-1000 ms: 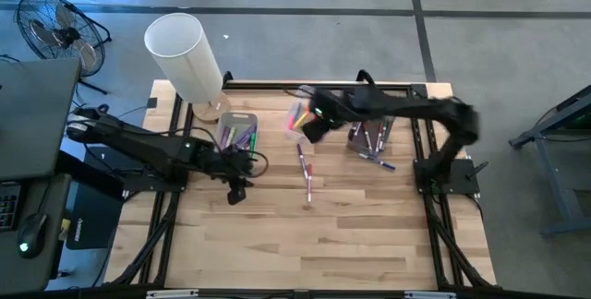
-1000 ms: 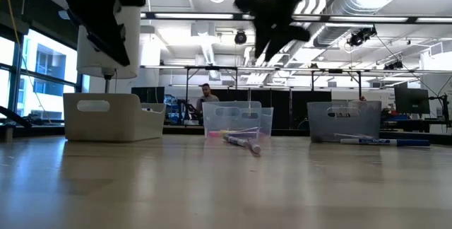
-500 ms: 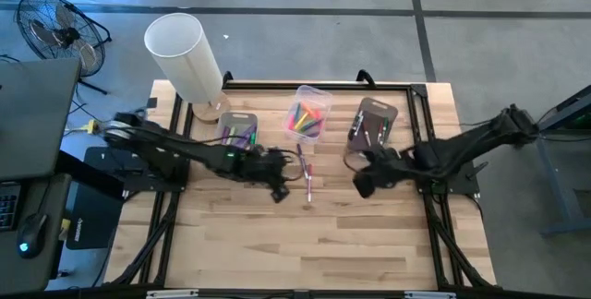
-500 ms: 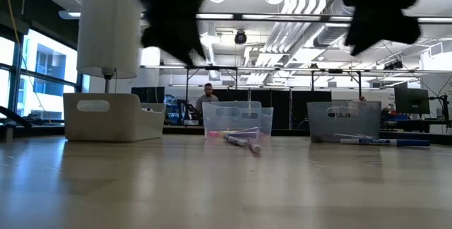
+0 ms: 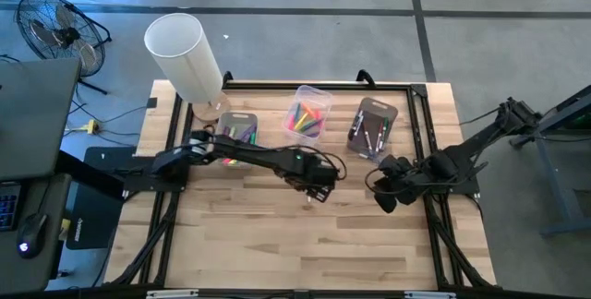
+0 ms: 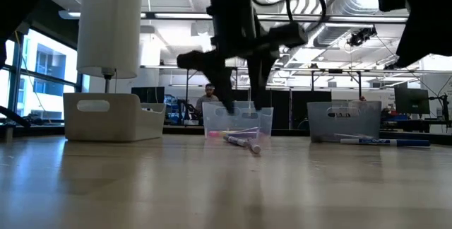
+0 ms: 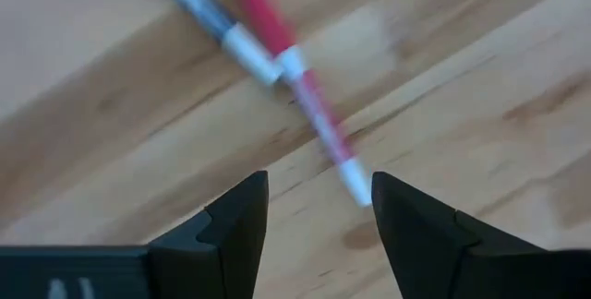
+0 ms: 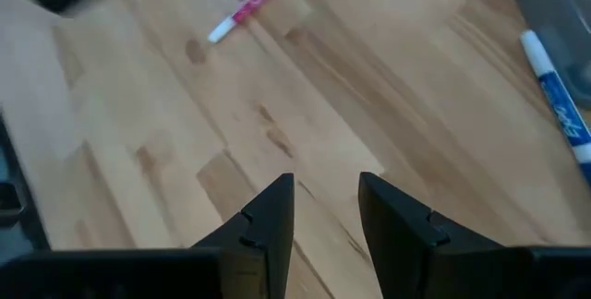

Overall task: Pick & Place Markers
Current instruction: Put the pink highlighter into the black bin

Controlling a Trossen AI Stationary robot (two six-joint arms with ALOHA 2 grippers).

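Hovering right over the loose markers mid-table, the left gripper (image 5: 314,188) has its jaws spread with nothing between them. From its own wrist view the red marker (image 7: 300,87) lies on the wood just ahead of the fingertips (image 7: 242,209), crossing end to end with a blue marker (image 7: 199,4). So my read is we're at the reach-and-line-up step of a pick, not a grab yet.

Taking the table from above as a clock, 12 at the far edge:
- left bin (image 5: 238,130) at about 10 o'clock, a few markers inside
- middle bin (image 5: 307,114) at 12, stuffed with pink, yellow and green ones
- right bin (image 5: 371,126) at about 1, a few more in it, plus 1 blue-labelled marker (image 8: 557,96) lying on the wood beside it

The right gripper (image 5: 386,188) waits around 3 o'clock, near the table's edge, fingers parted and empty.

Next move, I'd guess: drop straight down so the 2 fingers straddle the red marker's barrel, then close. Tricky bit is that the blue one touches it at the white tip, so a sloppy descent could nudge both or pinch the 2 together. Turning the wrist so the jaws sit square across the barrel would help.

Writing: there's print on that blue-labelled marker, but I can't read it. No brand readable anywhere else either.
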